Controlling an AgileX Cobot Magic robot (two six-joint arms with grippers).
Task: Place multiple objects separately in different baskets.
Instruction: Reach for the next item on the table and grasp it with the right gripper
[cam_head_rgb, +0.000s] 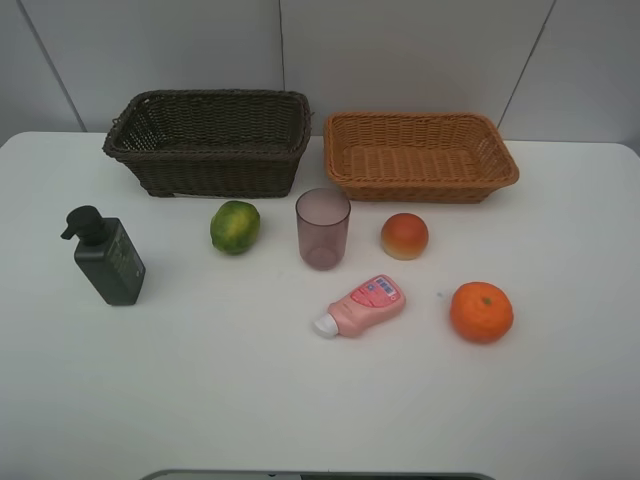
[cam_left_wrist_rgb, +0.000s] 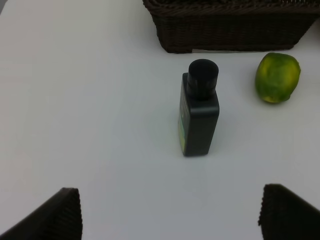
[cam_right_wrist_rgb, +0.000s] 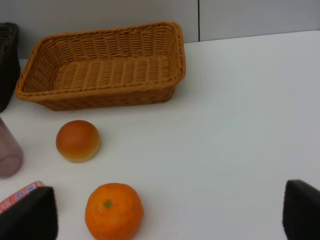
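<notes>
Left gripper (cam_left_wrist_rgb: 167, 219): jaws wide apart, nothing between them, hanging above the white table (cam_left_wrist_rgb: 75, 100). Ahead of it stands the dark green, flat-sided pump bottle (cam_left_wrist_rgb: 199, 117), upright. The round green fruit (cam_left_wrist_rgb: 277, 77) lies off to one side of the bottle. The dark brown rectangular wicker basket (cam_left_wrist_rgb: 230, 30) sits behind both.

Right gripper (cam_right_wrist_rgb: 165, 215): likewise fully spread and holding nothing. The orange (cam_right_wrist_rgb: 114, 212) lies nearest to it, with the red-orange peach-like fruit (cam_right_wrist_rgb: 77, 141) beyond. The light orange-tan wicker basket (cam_right_wrist_rgb: 100, 97) sits behind that.

The translucent mauve cup (cam_head_rgb: 322, 228) stands between the two fruit sides, in front of the gap between the baskets. The pink white-capped bottle (cam_head_rgb: 362, 305) lies on its side just in front of the cup.

Status: all six objects are on the table, none in a basket; the sort is not yet begun.

Judgement for the first pick:
- Pump bottle: close on the body, below the pump head, and square to its flat faces. An off-centre touch would likely tip it
- Orange: centre the jaws over its widest part. It will roll if nudged from one side only
- Lift well clear of the basket rim before releasing
</notes>
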